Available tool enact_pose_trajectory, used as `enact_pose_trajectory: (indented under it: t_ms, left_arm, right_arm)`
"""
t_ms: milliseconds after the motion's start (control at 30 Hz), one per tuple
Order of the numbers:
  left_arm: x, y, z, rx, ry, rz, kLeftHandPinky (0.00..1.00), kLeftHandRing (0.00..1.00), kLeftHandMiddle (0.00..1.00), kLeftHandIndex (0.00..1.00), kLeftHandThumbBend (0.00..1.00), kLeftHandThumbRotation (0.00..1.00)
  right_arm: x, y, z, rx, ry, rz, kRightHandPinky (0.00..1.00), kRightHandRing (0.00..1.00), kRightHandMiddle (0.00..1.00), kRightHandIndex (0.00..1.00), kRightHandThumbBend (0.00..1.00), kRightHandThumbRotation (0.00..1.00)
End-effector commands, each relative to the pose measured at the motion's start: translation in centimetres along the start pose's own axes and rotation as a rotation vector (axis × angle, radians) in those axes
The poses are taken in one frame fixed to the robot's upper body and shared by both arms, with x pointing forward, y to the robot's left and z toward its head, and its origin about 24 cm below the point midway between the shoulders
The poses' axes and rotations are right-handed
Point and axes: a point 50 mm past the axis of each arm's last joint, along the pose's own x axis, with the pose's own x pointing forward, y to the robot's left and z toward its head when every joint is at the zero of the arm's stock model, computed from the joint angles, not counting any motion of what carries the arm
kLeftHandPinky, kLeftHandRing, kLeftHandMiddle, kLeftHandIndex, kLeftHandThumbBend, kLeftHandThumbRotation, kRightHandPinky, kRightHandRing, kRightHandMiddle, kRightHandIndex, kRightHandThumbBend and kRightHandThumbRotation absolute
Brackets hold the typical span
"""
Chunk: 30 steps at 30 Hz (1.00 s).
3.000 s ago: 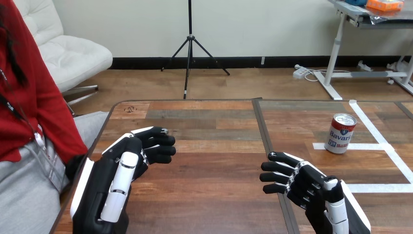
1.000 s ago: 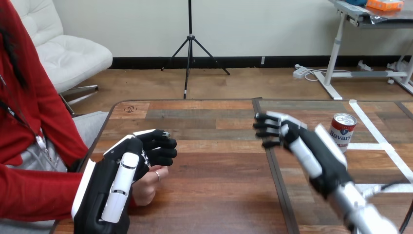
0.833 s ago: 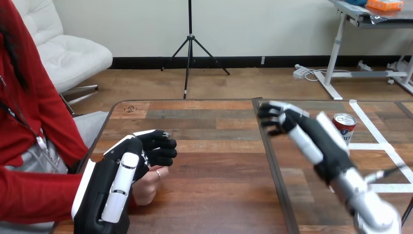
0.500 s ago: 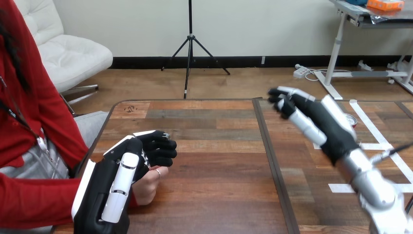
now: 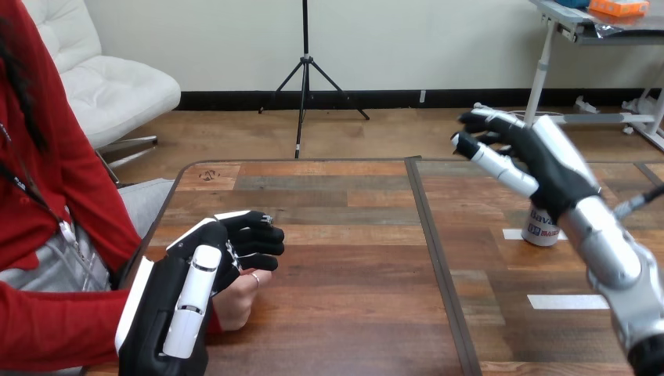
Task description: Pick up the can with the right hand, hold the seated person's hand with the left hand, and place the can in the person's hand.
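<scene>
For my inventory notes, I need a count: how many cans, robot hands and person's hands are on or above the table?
can: 1
robot hands, the left hand and the right hand: 2
person's hand: 1
Total: 4

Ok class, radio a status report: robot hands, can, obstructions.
Left robot hand over person's hand. Right robot hand open, above can. Can upright on table, ungrasped. Nothing between.
</scene>
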Motion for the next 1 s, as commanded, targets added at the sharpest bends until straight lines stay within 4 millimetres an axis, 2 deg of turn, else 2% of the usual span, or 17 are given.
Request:
enact_pose_trajectory:
  t_ms: [0,167,467,667,967]
  left_arm:
    - [2.1,-0.1,1.0,0.028,-0.098,-0.037,0.59,0.63,0.63,0.61,0.41,0.92]
    - [2.2,-0.2,1.0,0.023,-0.1,-0.046,0.58,0.63,0.63,0.61,0.41,0.93]
    - [2.3,-0.2,1.0,0.02,-0.098,-0.049,0.58,0.63,0.63,0.61,0.4,0.94]
    - [2.3,-0.2,1.0,0.027,-0.096,-0.051,0.58,0.63,0.62,0.61,0.39,0.93]
    - [2.3,-0.2,1.0,0.023,-0.098,-0.053,0.58,0.63,0.62,0.6,0.37,0.93]
  right_arm:
    - [5.0,-7.4,5.6,-0.284,-0.037,-0.192,0.76,0.84,0.86,0.86,0.94,1.0]
    - [5.4,-8.3,5.7,-0.351,0.017,-0.207,0.77,0.85,0.86,0.86,0.95,0.99]
    - [5.9,-9.2,5.8,-0.429,0.085,-0.197,0.75,0.84,0.86,0.86,0.93,0.96]
    - [6.2,-9.4,5.9,-0.499,0.134,-0.17,0.75,0.84,0.86,0.87,0.93,0.98]
    - [6.5,-9.3,5.7,-0.621,0.216,-0.11,0.8,0.88,0.9,0.91,0.97,1.0]
